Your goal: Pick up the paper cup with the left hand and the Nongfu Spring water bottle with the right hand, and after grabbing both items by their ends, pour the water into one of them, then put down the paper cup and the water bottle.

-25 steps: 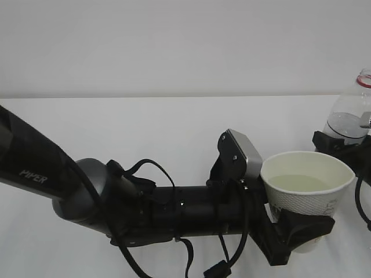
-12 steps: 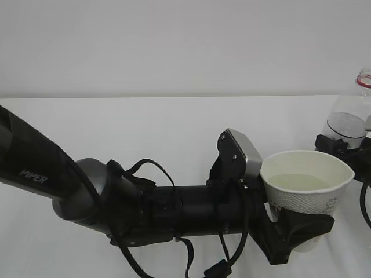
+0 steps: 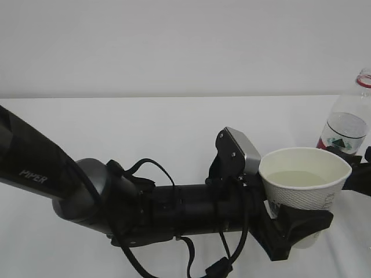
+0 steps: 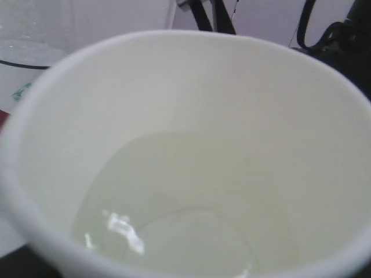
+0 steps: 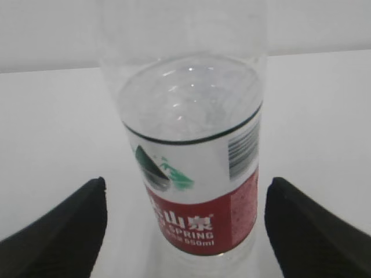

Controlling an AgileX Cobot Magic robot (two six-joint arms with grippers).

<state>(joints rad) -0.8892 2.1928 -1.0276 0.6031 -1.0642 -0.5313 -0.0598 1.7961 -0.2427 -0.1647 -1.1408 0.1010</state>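
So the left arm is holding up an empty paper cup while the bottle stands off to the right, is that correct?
Not quite: the paper cup isn't empty. The left wrist view looks straight into it and shows pale water pooled in the bottom, and the exterior view shows it too. The rest holds: the left arm holds the cup, and the water bottle stands upright to the right.

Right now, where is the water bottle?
The water bottle stands upright at the far right edge of the exterior view, just behind the paper cup, between the right gripper's open fingers, untouched.
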